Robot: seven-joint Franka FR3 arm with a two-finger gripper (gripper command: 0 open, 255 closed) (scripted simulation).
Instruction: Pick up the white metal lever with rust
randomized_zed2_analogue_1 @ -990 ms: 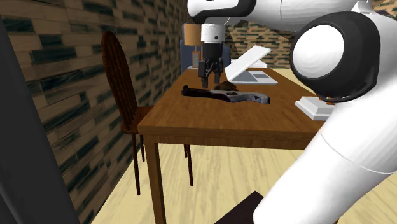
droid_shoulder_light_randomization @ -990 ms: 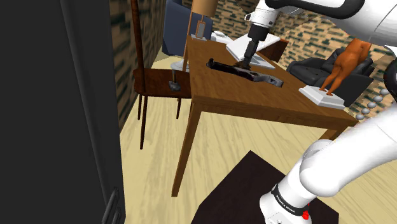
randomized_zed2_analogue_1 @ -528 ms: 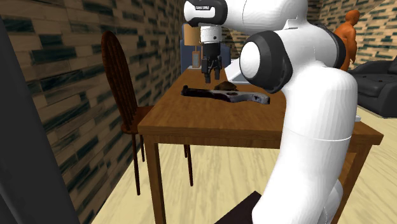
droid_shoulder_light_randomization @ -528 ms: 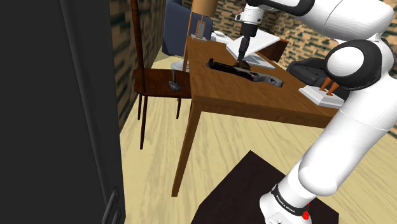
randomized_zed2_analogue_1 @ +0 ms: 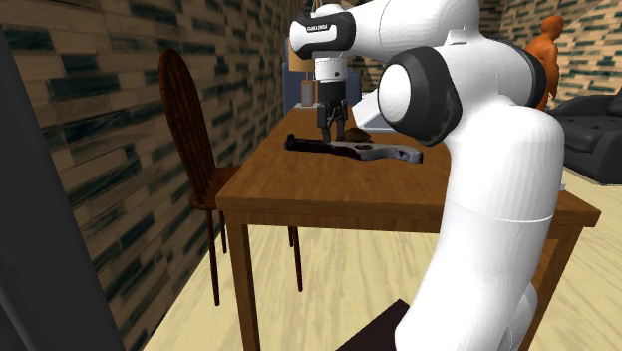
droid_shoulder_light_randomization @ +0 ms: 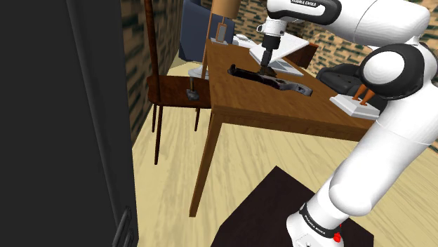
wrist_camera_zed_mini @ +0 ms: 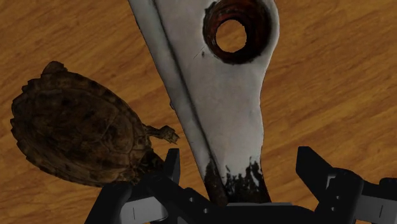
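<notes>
White rusty lever [wrist_camera_zed_mini: 222,108] on wooden table [wrist_camera_zed_mini: 331,83], pincer [wrist_camera_zed_mini: 240,156] spread wide astride it, arm [droid_shoulder_light_randomization: 303,7] lettered FRANKA EMIKA

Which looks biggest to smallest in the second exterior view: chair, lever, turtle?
1. chair: clearly the largest, though it may stand a little nearer the camera.
2. lever: long and flat.
3. turtle: the smallest, just behind the lever.
</notes>
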